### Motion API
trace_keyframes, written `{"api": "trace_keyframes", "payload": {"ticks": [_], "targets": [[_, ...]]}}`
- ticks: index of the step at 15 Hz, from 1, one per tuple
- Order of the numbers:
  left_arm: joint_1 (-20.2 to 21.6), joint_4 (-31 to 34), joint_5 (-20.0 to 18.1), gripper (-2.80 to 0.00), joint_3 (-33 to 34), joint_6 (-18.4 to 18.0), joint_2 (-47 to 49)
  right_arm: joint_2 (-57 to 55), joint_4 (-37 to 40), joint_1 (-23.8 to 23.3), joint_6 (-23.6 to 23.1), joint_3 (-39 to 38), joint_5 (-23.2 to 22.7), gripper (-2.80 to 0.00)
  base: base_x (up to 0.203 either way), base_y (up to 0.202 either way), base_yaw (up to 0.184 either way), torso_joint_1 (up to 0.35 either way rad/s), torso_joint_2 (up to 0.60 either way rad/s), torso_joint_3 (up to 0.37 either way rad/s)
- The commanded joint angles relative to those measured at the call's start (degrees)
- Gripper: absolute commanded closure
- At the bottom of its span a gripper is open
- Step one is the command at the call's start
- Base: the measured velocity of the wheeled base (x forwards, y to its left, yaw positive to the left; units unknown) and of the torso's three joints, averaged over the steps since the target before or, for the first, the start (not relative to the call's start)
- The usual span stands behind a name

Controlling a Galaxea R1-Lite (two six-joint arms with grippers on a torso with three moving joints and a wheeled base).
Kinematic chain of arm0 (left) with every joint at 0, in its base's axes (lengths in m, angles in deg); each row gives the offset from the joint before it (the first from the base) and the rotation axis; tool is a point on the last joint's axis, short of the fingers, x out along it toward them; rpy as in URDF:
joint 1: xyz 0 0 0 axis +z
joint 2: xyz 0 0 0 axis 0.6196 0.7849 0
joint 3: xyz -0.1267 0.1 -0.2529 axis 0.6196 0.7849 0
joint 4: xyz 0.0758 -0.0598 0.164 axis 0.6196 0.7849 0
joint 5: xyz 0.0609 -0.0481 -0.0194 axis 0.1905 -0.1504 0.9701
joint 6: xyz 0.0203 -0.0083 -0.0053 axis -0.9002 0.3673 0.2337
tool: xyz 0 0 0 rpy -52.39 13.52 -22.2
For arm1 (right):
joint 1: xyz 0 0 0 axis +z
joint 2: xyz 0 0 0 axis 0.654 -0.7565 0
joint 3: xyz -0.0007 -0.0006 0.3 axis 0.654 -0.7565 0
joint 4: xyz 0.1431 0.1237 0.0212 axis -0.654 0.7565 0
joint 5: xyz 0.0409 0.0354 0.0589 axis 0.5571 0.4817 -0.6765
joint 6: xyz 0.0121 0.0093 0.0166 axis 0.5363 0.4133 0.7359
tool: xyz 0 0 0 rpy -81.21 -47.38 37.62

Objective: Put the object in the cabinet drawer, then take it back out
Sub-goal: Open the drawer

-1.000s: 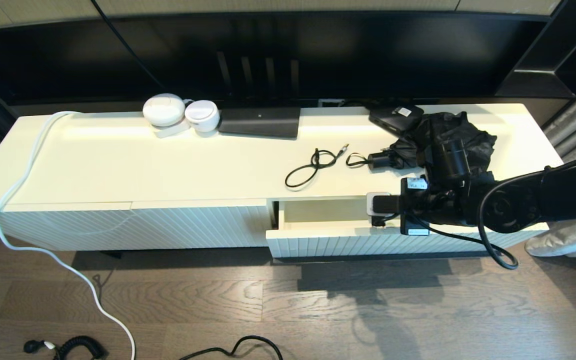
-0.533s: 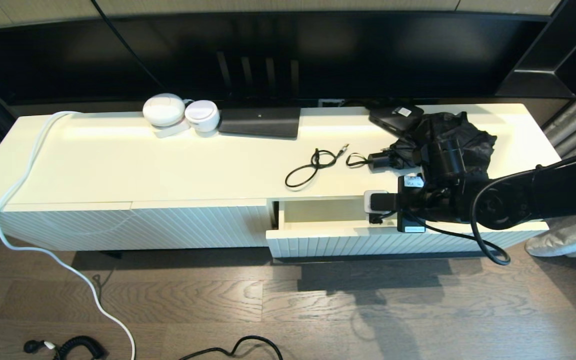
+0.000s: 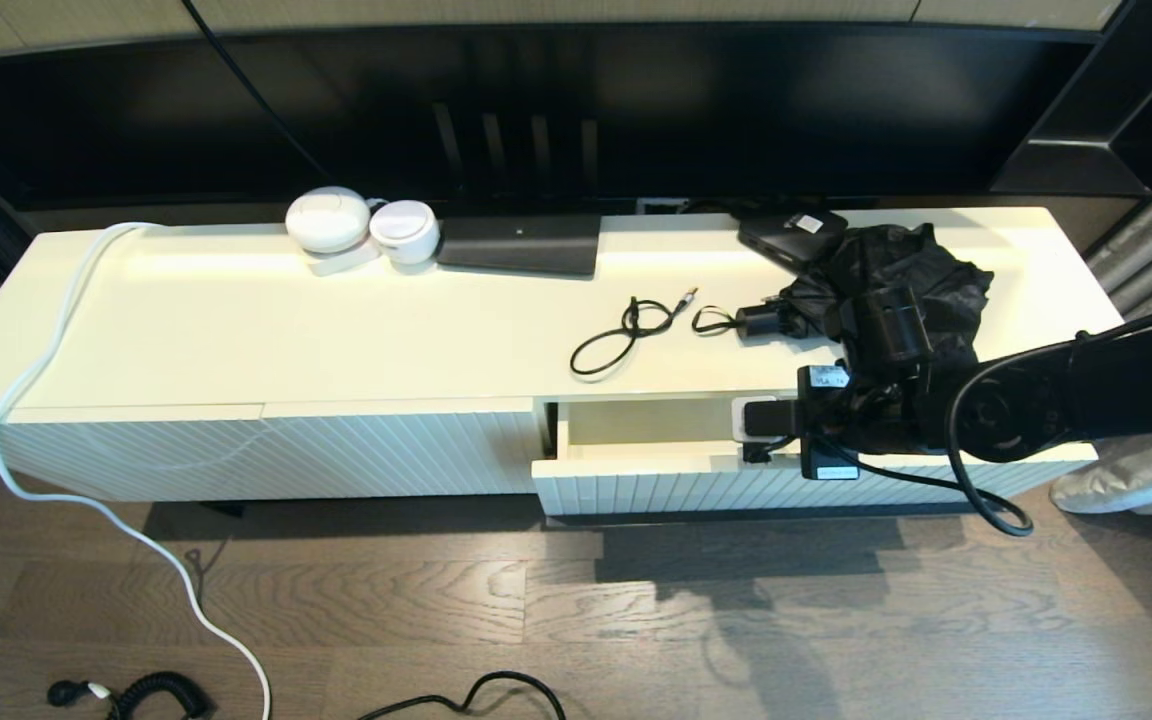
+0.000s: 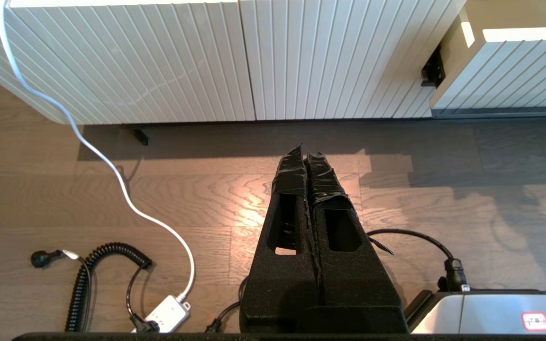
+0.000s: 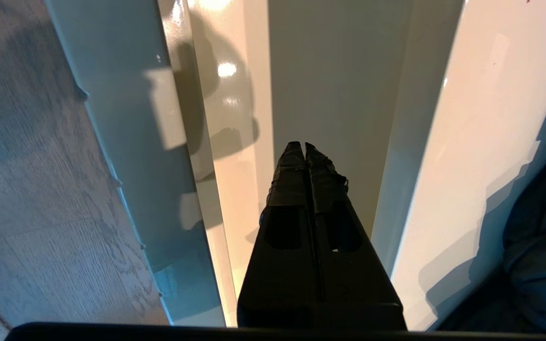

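Drawer [image 3: 636,470]: right half of cabinet [image 3: 236,330], partly open; right gripper [image 5: 305,147]: fingers together, empty, above drawer interior; left gripper [image 4: 307,156]: fingers together, parked over floor [image 4: 443,199].

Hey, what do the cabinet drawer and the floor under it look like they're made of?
Cabinet drawer: probably lacquered wood board; cream, ribbed front, and the inside mirrors highlights in the right wrist view. Floor: brown wood or wood-look planks; visible grain and plank seams, matte sheen.
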Motion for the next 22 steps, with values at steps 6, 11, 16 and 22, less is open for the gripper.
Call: {"api": "trace_keyframes", "payload": {"ticks": [6,11,16,22], "targets": [[0.0,0.0,0.0,0.0,0.0,0.0,0.0,1.8,1.2,0.6,-0.3,-2.2,0.1,0.0,0.0,0.0,0.0,0.0,0.0,0.0],[0.0,0.0,0.0,0.0,0.0,0.0,0.0,2.5,0.9,0.7,-0.3,-6.8,0.2,0.0,0.0,0.0,0.0,0.0,0.0,0.0],[0.0,0.0,0.0,0.0,0.0,0.0,0.0,4.0,0.8,0.8,-0.3,-10.0,0.3,0.0,0.0,0.0,0.0,0.0,0.0,0.0],[0.0,0.0,0.0,0.0,0.0,0.0,0.0,6.7,0.6,2.0,0.2,-15.5,0.1,0.0,0.0,0.0,0.0,0.0,0.0,0.0]]}}
